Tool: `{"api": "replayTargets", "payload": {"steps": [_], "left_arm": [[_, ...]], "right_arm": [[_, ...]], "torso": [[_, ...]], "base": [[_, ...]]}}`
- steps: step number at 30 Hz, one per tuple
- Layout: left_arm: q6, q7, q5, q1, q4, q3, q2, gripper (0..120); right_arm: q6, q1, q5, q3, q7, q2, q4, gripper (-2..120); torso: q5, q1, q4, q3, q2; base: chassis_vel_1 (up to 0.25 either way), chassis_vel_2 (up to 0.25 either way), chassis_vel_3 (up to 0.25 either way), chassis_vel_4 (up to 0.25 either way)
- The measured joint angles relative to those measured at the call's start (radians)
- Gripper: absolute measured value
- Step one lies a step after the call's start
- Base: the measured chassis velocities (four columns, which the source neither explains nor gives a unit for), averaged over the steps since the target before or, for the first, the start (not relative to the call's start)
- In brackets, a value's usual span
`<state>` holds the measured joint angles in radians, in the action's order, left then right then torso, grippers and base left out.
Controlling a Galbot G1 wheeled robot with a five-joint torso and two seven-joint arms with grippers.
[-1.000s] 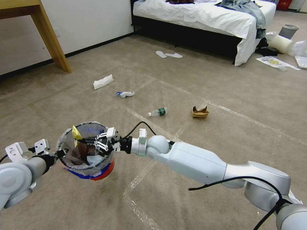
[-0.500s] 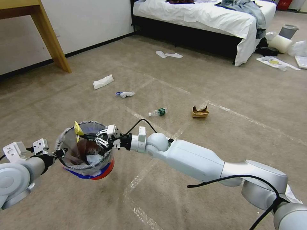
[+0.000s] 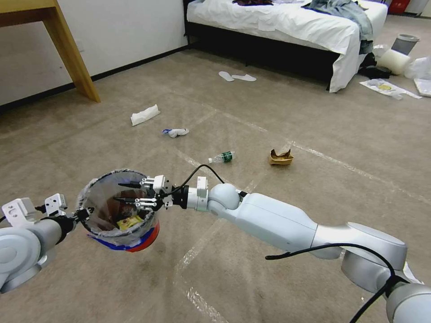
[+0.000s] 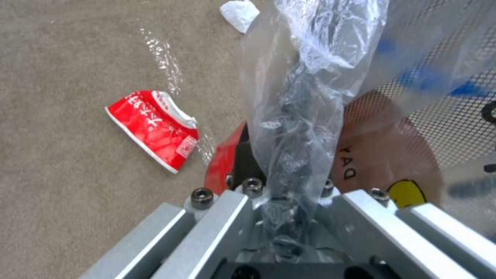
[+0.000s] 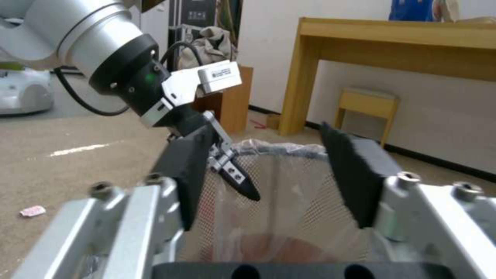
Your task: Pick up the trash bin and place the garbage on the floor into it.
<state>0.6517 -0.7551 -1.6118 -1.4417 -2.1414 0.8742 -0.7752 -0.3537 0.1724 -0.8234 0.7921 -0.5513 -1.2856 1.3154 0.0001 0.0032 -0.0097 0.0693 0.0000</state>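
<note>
Right gripper (image 3: 123,192) hangs over the bin mouth, fingers spread wide and empty.
Left gripper (image 3: 82,213) pinches the bag-lined rim of the small round red trash bin (image 3: 117,209), held above the beige taped carpet floor (image 3: 314,179); a yellow wrapper (image 3: 129,222) lies inside. Beyond lie a clear green-labelled bottle (image 3: 222,157), a torn brown paper bag (image 3: 281,157) and a white-sheeted bed (image 3: 287,27).

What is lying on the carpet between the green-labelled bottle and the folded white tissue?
A crumpled white tissue with a blue scrap, seen from the head camera.
</note>
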Motion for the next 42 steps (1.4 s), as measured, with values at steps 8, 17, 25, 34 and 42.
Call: {"api": "replayTargets", "payload": {"steps": [8,17,25,34,42], "left_arm": [[-0.001,-0.001,0.000,0.001,-0.002,0.000,0.000,0],[-0.004,-0.005,-0.002,0.003,-0.005,-0.001,-0.001,0],[0.006,-0.010,-0.013,-0.006,0.001,0.013,0.016,0],[0.008,-0.014,-0.014,0.001,0.022,0.013,0.018,0],[0.009,-0.016,-0.012,0.002,0.023,0.015,0.008,0]], "right_arm": [[-0.001,-0.012,0.000,0.007,0.003,-0.003,-0.003,88],[-0.007,-0.013,-0.013,-0.033,0.047,0.001,0.022,100],[0.007,-0.006,-0.056,-0.256,0.258,0.030,0.104,100],[0.013,0.085,-0.022,-0.456,0.515,0.143,0.181,100],[0.043,0.317,0.070,-0.654,0.599,0.268,0.248,100]], "torso": [[0.0000,0.000,0.0000,0.000,0.000],[-0.0001,0.000,0.0000,0.000,0.000],[0.0000,0.000,0.0002,0.000,0.000],[0.0000,0.000,0.0000,0.000,0.000],[0.0004,0.000,-0.0002,0.000,0.000]], "base": [[0.000,0.000,0.000,0.000],[0.000,0.000,0.000,0.000],[0.000,0.000,0.000,0.000],[0.000,0.000,0.000,0.000],[0.000,0.000,0.000,0.000]]}}
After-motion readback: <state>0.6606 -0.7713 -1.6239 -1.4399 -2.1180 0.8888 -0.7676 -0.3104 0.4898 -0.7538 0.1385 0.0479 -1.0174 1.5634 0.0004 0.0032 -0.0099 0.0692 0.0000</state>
